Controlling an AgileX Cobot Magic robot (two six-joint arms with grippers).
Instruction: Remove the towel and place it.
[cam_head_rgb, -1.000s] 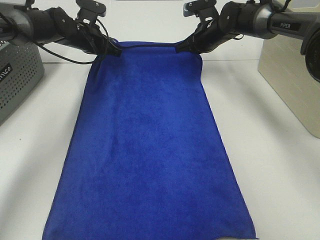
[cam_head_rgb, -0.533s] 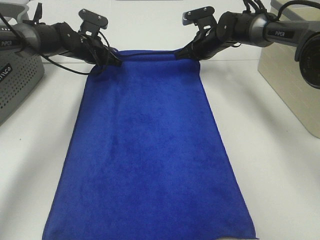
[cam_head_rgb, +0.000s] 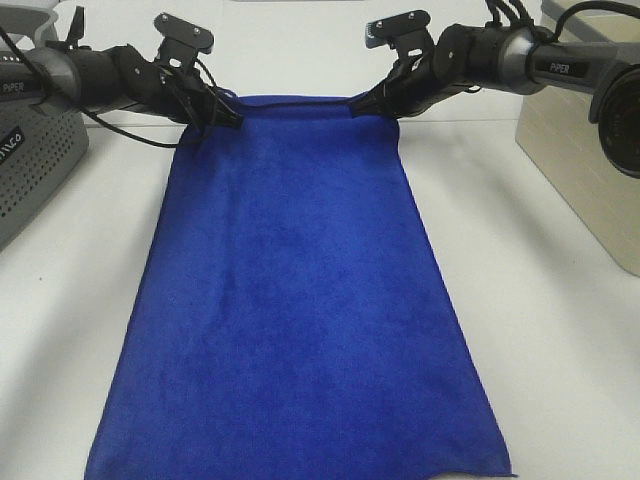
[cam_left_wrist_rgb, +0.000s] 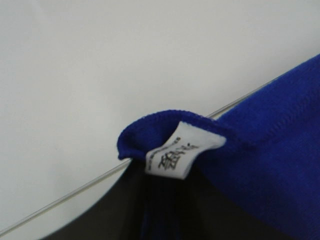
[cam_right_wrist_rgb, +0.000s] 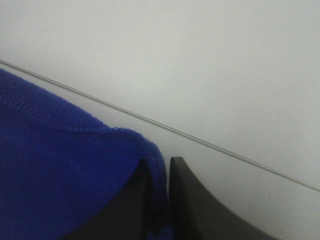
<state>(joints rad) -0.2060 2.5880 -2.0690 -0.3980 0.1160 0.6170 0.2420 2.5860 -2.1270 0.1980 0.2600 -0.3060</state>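
The deep blue towel (cam_head_rgb: 295, 300) lies spread lengthwise on the white table, from the far side to the near edge. My left gripper (cam_head_rgb: 228, 113) is shut on its far left corner. The left wrist view shows that corner (cam_left_wrist_rgb: 165, 127) pinched, with the small white tag (cam_left_wrist_rgb: 175, 152) folded over. My right gripper (cam_head_rgb: 362, 103) is shut on the far right corner. The right wrist view shows the blue edge (cam_right_wrist_rgb: 75, 170) clamped between the dark fingers (cam_right_wrist_rgb: 200, 205). Both corners are held low, near the table.
A grey perforated basket (cam_head_rgb: 30, 160) stands at the left edge. A beige box (cam_head_rgb: 590, 150) stands at the right edge. The white table (cam_head_rgb: 540, 330) shows bare on both sides of the towel.
Both grippers have lowered slightly and drawn a little further back with the towel's far corners. The far edge now lies flatter. The grips are unchanged.
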